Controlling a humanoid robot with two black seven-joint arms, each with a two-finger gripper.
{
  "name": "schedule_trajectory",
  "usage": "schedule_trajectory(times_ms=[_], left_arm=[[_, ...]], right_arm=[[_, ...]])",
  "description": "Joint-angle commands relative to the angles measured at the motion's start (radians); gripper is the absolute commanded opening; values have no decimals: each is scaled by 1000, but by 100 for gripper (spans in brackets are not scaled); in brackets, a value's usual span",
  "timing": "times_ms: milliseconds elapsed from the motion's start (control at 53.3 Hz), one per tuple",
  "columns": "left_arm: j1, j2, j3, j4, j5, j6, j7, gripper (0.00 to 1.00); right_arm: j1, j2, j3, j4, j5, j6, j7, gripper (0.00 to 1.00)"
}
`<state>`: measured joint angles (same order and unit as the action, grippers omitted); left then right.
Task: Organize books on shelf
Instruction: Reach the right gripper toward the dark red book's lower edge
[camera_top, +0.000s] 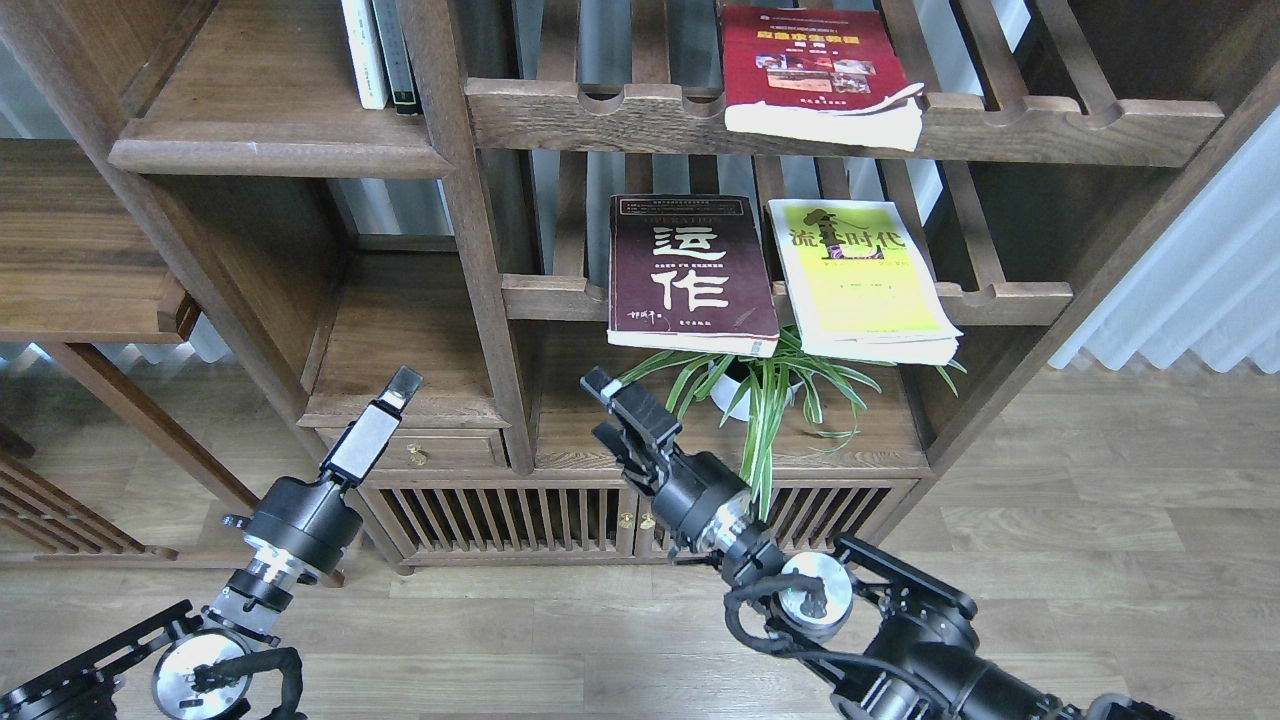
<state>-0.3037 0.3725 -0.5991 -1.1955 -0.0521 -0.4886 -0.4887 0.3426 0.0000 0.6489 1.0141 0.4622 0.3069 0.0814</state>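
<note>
Both black arms rise from the bottom edge: the left claw (402, 385) shows edge-on, its fingers indistinguishable; the right claw (612, 402) has its fingers apart, empty. Above, the glossy maroon paperback (690, 272) and yellow-green paperback (862, 282) lie flat on the lower slatted wooden rack (1010, 300), long axes running front-to-back, overhanging. The red paperback (815, 70) lies likewise on the upper slatted rack (600, 115).

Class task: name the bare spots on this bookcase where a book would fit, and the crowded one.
Bare: the solid shelf left of the thin upright books; the small ledge below it. Crowded: the plant bay, under the overhanging maroon book and yellow-green book.
</note>
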Motion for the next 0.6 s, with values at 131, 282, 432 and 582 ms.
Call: schedule_trajectory(times_ms=[131,282,432,582], left_arm=[[6,-1,15,2,-2,0,0,100],[6,-3,13,1,-2,0,0,100],[6,-6,13,2,0,0,0,100],[8,-21,12,4,1,0,0,100]], right_arm=[[3,0,1,0,30,-18,3,99],[7,0,3,1,47,-95,24,98],[52,0,3,8,119,-181,78,98],[84,0,5,14,156,-213,116,96]])
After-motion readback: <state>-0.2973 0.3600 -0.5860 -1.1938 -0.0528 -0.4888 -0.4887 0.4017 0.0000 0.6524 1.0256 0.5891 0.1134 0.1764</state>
